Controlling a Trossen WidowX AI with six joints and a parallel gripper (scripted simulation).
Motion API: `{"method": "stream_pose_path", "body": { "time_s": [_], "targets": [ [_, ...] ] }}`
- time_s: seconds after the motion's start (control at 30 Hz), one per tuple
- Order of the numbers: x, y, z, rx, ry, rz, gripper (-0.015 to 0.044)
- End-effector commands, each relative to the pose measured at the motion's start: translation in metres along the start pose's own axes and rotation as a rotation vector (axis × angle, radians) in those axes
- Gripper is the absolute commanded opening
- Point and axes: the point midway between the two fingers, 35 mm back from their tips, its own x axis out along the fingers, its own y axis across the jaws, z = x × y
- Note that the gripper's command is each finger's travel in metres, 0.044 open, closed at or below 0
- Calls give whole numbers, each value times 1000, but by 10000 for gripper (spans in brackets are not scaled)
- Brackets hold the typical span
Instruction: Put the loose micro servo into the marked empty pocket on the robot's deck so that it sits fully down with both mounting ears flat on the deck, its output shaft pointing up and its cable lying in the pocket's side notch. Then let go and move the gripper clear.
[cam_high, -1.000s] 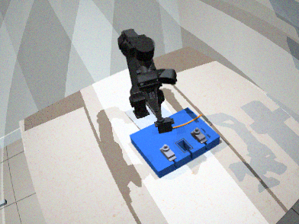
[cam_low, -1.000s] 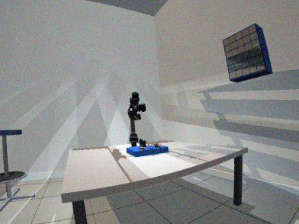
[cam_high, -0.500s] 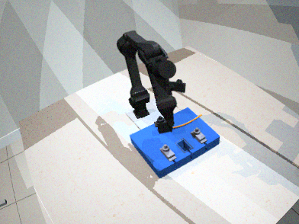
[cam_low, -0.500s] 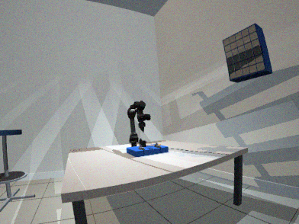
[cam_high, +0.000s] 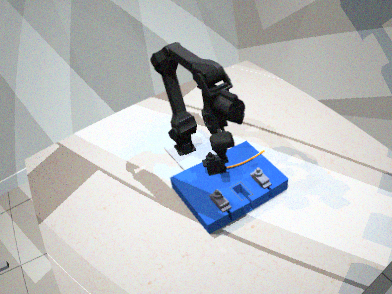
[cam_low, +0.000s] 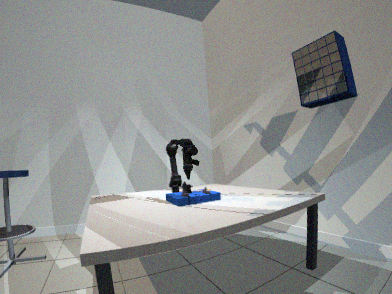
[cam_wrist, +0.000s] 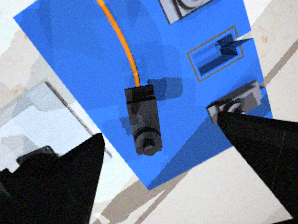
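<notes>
I hold the gripper (cam_wrist: 155, 165) wide open and empty above the loose micro servo (cam_wrist: 143, 120), straddling it for grasping, near the worktop's (cam_high: 125, 235) middle.

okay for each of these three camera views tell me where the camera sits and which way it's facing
Top: high, angled down at the blue deck; whole arm shows.
Exterior: low, across the room, facing the table; whole arm shows, small.
Wrist: on the arm, looking down at the loose micro servo; only the open gripper shows.
Shared: top and wrist both show servo and empty pocket.
</notes>
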Motion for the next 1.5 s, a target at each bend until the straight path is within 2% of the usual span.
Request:
{"method": "stream_pose_path", "body": {
  "time_s": [0.0,0.3,0.9,1.3,1.47],
  "targets": [
    [2,10,-1,6,8,32,440],
    [27,11,-1,6,8,32,440],
    [48,11,-2,6,8,32,440],
    [48,11,-2,6,8,32,125],
    [48,11,-2,6,8,32,92]
  ]
}}
